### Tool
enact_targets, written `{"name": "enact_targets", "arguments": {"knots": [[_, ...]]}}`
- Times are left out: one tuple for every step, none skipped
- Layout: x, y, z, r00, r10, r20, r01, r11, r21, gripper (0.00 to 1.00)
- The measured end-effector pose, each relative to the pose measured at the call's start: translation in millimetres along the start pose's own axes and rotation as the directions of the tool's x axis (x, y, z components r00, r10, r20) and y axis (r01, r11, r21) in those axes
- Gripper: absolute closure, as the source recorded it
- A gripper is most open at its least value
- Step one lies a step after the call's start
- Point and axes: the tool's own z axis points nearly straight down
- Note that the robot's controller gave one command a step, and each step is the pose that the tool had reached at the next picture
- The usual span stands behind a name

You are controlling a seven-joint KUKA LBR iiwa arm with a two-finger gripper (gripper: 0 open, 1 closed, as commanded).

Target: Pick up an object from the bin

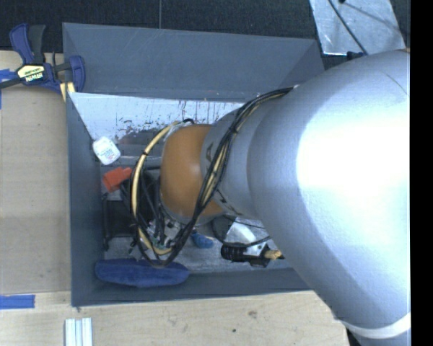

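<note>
Grey metal bin (83, 215): pincer (156, 242) down inside, grip state can't tell; blue cloth (141, 273) just beside it, orange piece (115, 177) further off.

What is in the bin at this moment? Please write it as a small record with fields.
container: grey metal bin
robot: silver arm with orange wrist cover, reaching in from the right, low over the bin's middle
far left corner: small white rounded object with a label
left side: orange-red object, with a black object nearer the camera
near wall: flat dark blue soft object
near right: black object with yellow parts, beside a white piece
</note>
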Motion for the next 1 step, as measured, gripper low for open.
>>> {"name": "enact_targets", "arguments": {"knots": [[-1.0, 0.3, -0.3, 1.0, 0.002, 0.001, -0.002, 1.0, -0.002, 0.0]]}}
